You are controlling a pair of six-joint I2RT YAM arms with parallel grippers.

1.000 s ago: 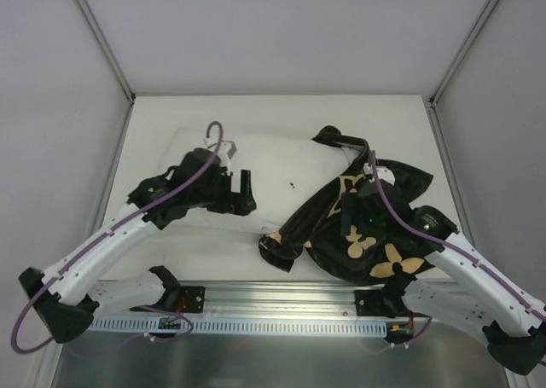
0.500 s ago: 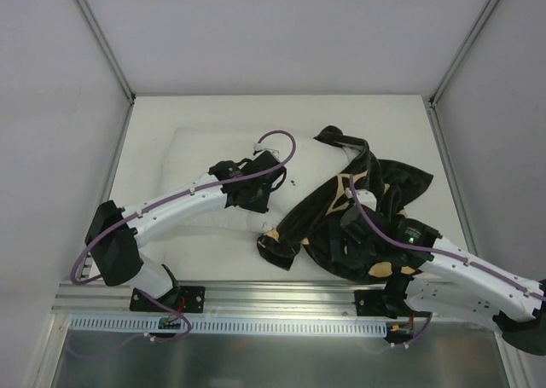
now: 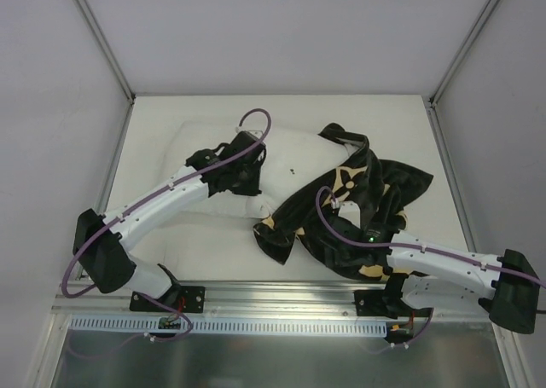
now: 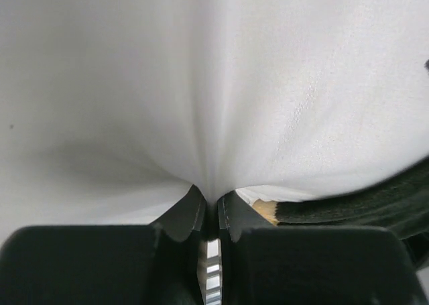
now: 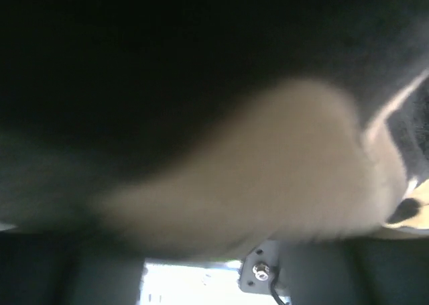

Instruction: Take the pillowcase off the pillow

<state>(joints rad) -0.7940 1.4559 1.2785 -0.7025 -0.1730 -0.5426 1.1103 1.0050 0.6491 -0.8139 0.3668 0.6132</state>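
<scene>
— Where does your left gripper (image 4: 211, 199) stand?
— Your left fingers are pressed together on a pinched fold of the white pillow (image 4: 201, 84). A black edge of the pillowcase (image 4: 375, 198) lies just to their right.
— And your right gripper (image 3: 345, 209)?
— It is buried in the bunched pillowcase. Its camera shows blurred black plush and one tan motif, and those fingers are apart. The print is tan flowers and four-point stars. The pillow's right end runs under the pillowcase.
</scene>
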